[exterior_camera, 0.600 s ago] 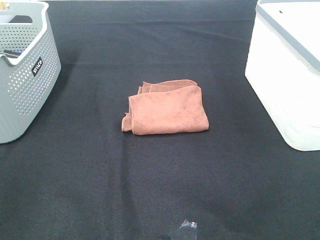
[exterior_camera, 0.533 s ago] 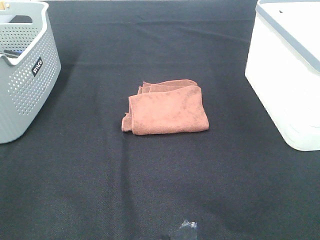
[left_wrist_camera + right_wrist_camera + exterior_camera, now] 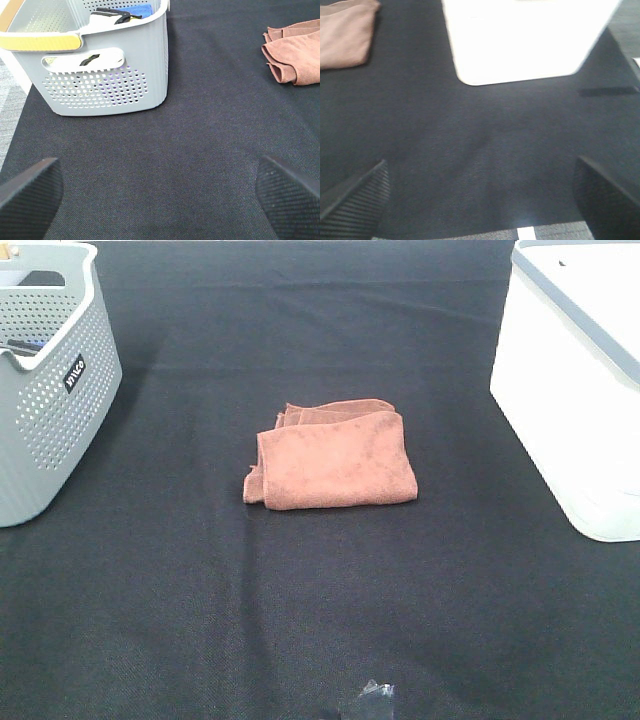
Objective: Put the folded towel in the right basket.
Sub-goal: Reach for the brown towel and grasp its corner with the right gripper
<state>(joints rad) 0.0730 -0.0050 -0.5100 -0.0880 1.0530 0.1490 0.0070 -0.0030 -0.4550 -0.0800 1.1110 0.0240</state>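
Observation:
A folded rust-brown towel (image 3: 335, 457) lies flat on the black table mat, near the middle. It also shows in the left wrist view (image 3: 295, 57) and in the right wrist view (image 3: 345, 31). The right basket (image 3: 575, 380) is white with a grey rim and stands at the right edge; the right wrist view shows its wall (image 3: 525, 35). My left gripper (image 3: 160, 192) is open and empty over bare mat, near the grey basket. My right gripper (image 3: 482, 197) is open and empty over bare mat in front of the white basket. Neither arm shows in the exterior high view.
A grey perforated basket (image 3: 45, 380) stands at the left edge and holds a few items, among them something blue (image 3: 135, 10). A small dark shiny object (image 3: 375, 700) lies at the front edge of the mat.

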